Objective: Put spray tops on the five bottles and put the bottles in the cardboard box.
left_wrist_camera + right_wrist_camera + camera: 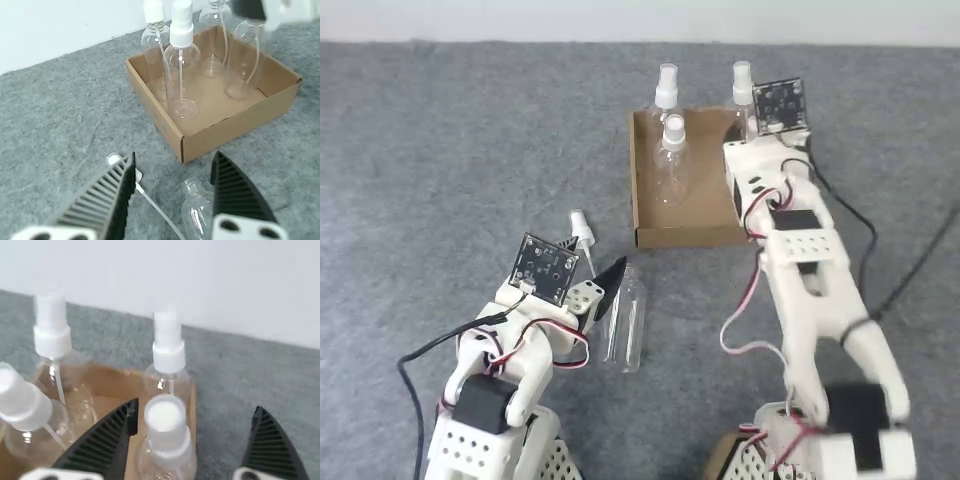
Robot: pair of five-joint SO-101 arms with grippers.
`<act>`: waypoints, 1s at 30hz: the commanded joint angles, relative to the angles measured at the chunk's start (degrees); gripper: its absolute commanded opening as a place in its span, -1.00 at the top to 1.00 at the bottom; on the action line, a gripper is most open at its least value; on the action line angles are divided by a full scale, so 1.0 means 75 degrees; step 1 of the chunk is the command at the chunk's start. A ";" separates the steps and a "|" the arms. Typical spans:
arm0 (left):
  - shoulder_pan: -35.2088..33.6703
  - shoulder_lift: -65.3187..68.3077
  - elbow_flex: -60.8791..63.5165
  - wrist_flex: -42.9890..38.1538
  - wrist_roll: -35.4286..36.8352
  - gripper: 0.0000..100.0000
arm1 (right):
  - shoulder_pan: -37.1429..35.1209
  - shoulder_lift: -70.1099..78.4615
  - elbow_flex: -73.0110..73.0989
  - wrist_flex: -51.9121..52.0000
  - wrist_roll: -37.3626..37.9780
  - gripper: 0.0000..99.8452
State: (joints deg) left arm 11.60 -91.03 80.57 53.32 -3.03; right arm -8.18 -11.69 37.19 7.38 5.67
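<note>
The cardboard box (pixel 645 185) stands at the back of the grey mat and holds several clear bottles with white spray tops, such as one (pixel 672 150) near its left wall. My right gripper (pixel 195 440) hangs open over the box's right side, its fingers either side of a capped bottle (pixel 165 432). My left gripper (pixel 175 197) is open low over the mat in front of the box (pixel 235 125). Below it lies an uncapped clear bottle (pixel 197 212) (pixel 625 315). A loose spray top (pixel 119 161) (pixel 582 232) with its thin tube lies beside it.
The right arm (pixel 800 260) stretches from the front edge to the box, with its cables trailing off to the right. Grey mat (pixel 440 150) covers the table, with free room on the left. A white wall lies behind the box.
</note>
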 commanded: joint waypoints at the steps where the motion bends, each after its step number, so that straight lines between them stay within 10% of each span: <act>1: -0.0340 -0.0141 -0.0018 -0.0469 -0.0059 0.56 | 0.0064 -0.1987 -0.0539 0.1201 -0.0082 0.41; 8: -0.0797 -0.0141 -0.0018 -0.0656 -0.0012 0.56 | -0.0697 -0.3897 -0.0492 0.3991 -0.0094 0.41; 16: -0.1383 -0.0082 -0.0182 -0.0586 -0.0047 0.56 | -0.3780 -0.4062 -0.0305 0.7297 -0.1571 0.41; 21: -0.3751 -0.0070 -0.0158 -0.0621 -0.0516 0.56 | -0.5210 -0.4050 0.0152 0.7519 -0.3270 0.41; 30: -0.6084 -0.0070 -0.0147 -0.1278 -0.1676 0.56 | -0.6289 -0.2796 0.0340 0.6746 -0.3423 0.41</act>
State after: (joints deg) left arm -31.21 -91.03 80.66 46.29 -13.85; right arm -54.15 -38.68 40.53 62.15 -19.12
